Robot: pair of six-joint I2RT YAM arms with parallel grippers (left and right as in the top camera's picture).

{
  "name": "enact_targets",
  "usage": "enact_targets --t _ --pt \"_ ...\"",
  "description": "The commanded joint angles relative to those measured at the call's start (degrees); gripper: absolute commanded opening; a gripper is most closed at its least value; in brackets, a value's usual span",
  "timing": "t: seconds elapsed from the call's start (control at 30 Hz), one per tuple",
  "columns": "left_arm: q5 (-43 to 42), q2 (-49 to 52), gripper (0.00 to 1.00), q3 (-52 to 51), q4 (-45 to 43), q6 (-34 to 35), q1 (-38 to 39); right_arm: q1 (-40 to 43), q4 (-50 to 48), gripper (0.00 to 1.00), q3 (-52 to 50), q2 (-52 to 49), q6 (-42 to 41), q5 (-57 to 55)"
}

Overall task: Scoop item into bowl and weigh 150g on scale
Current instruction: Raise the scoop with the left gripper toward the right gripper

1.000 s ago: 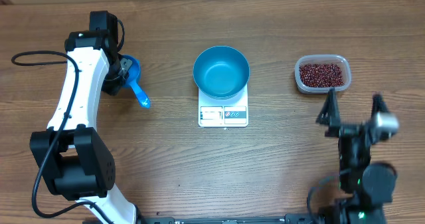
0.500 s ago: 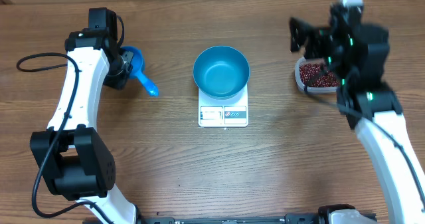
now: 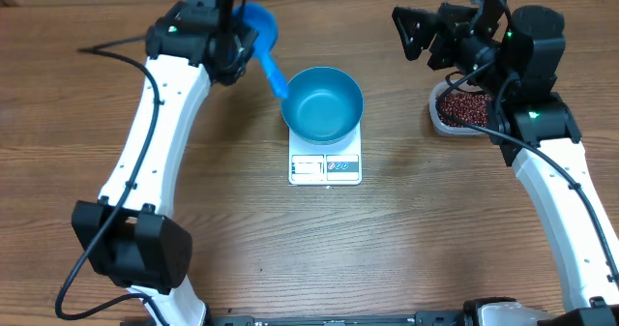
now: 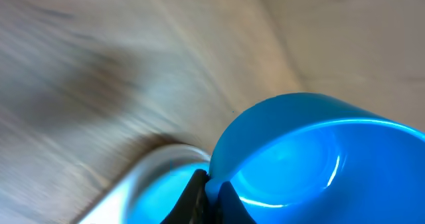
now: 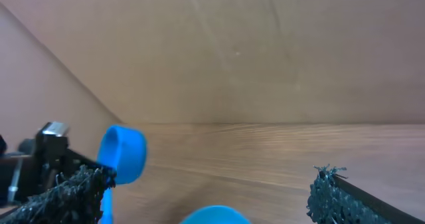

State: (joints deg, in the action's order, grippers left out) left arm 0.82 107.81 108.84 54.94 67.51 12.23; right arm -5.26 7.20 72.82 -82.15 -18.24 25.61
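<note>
While the left gripper (image 4: 210,192) is clamped on the blue scoop (image 3: 259,28), its handle slanting toward the bowl (image 3: 322,103) on the scale (image 3: 325,168), the beans (image 3: 464,111) lie in the clear tub (image 3: 440,125) well to its right, beyond the bowl. The right gripper (image 3: 426,38), jaws wide and empty, hangs nearer that tub.

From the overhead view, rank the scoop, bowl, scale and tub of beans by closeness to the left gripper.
1. The scoop, held in the left gripper.
2. The bowl, mid-table on the scale.
3. The scale, beneath the bowl.
4. The tub of beans, far right.
</note>
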Motion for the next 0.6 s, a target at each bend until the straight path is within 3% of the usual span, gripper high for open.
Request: enact_targets --t 0.0,0.2,0.43,0.57 --pt "-0.3 0.1 0.04 5.6 0.1 5.8 2.2 0.1 -2.4 1.0 1.7 0.0 -11.9 5.0" --pt "-1.6 0.1 0.04 8.8 0.0 21.8 4.3 0.0 -6.3 1.0 1.7 0.0 -20.8 6.0" --pt "-10.3 0.1 0.05 8.8 -0.6 40.9 4.7 -0.8 -6.9 1.0 1.7 0.0 -21.2 6.0" --pt "-17.3 0.1 0.04 8.8 -4.6 43.7 4.7 -2.5 -7.0 0.99 1.7 -0.2 -21.2 5.4"
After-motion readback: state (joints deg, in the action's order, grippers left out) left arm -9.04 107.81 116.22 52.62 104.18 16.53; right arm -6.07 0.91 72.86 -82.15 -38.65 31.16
